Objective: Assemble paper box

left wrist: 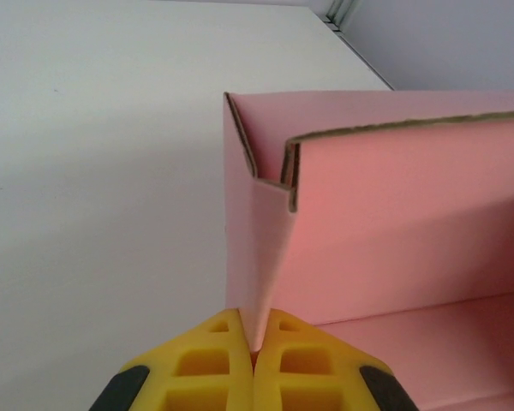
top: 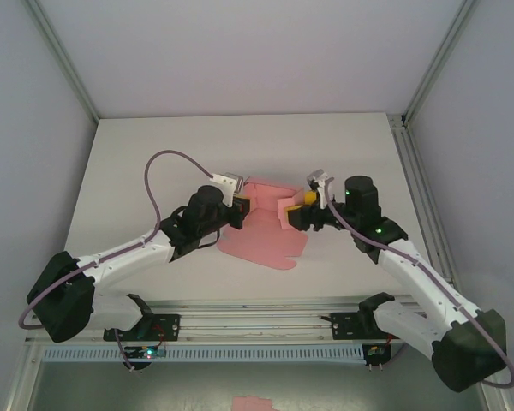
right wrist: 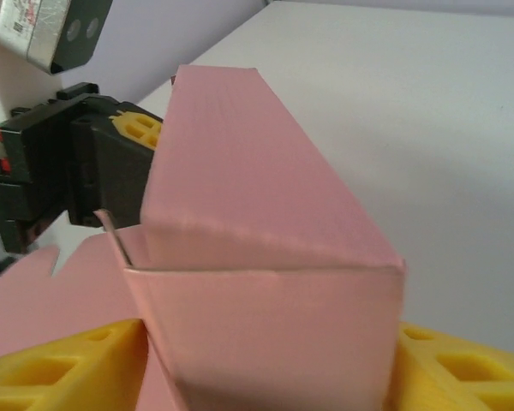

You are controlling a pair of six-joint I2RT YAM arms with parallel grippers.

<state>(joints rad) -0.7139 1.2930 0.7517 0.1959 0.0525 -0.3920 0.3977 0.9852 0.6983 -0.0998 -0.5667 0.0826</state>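
Observation:
The paper box (top: 270, 235) is pink card held up above mid-table, its base sheet flat and its far walls folded upright. My left gripper (top: 240, 208) is at its left end. In the left wrist view the yellow fingers (left wrist: 218, 360) are shut on a thin upright wall of the paper box (left wrist: 394, 231). My right gripper (top: 296, 210) is at the box's right end. In the right wrist view a folded-up end of the paper box (right wrist: 265, 334) fills the gap between the two yellow fingers (right wrist: 60, 364), and both fingers touch its sides.
The white table (top: 154, 163) extends well behind and to both sides of the box. A small pink paper scrap (top: 253, 402) lies below the table's near rail (top: 257, 308). Metal frame posts (top: 403, 124) stand at the back corners.

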